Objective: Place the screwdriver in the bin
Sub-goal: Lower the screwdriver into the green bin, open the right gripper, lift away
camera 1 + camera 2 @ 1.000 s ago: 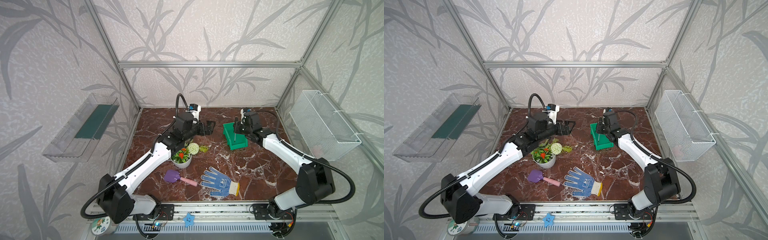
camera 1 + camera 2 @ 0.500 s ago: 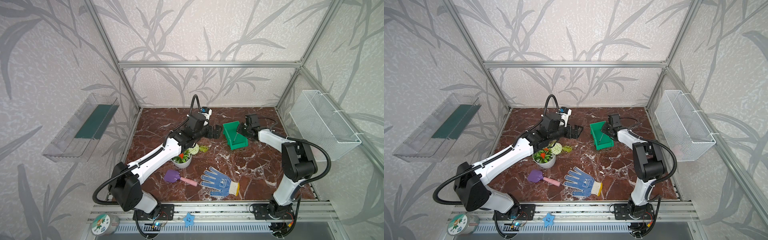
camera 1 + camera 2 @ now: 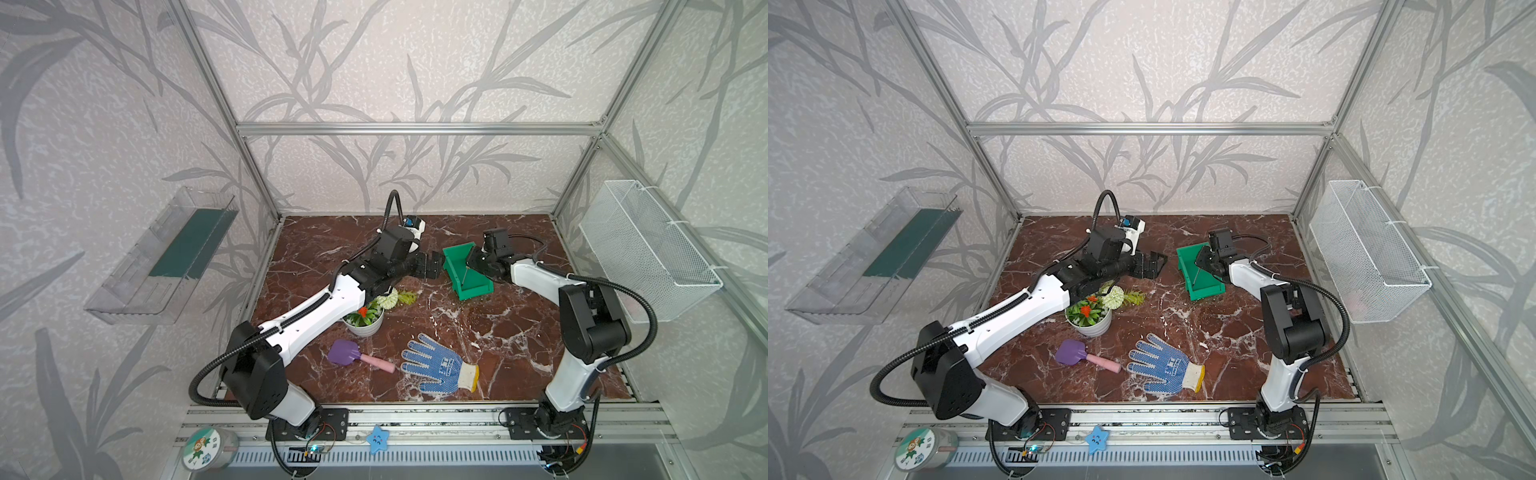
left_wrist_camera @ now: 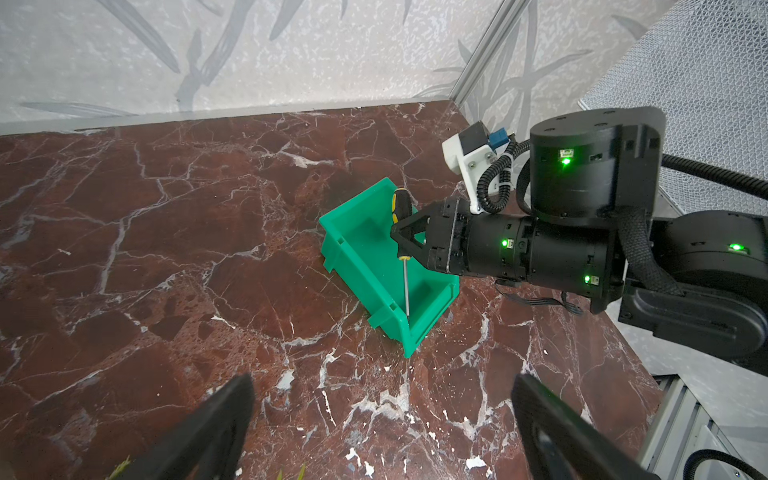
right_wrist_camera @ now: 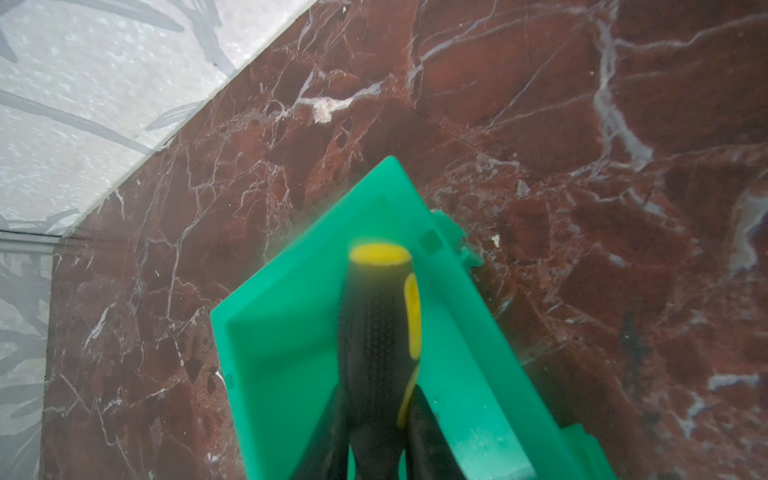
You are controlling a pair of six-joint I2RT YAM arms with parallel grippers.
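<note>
While the right end effector (image 4: 402,243) clamps the screwdriver (image 4: 405,274) by its black-and-yellow handle, the thin shaft hangs upright inside the green bin (image 3: 457,259), right of centre in a top view, tip low by the front lip. Light, stiff, slim: that textured handle looks the surest hold. Meanwhile the left end effector (image 3: 438,266) hovers just beside the bin, jaws wide apart, empty.

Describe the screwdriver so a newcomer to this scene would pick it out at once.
On the red marble tabletop, find the bright green bin toward the back right. Over it the right gripper is shut on the screwdriver, whose tip points down into the bin. Its black handle with yellow accents and thin metal shaft set it apart from the purple-and-pink toy shovel at the front.
</note>
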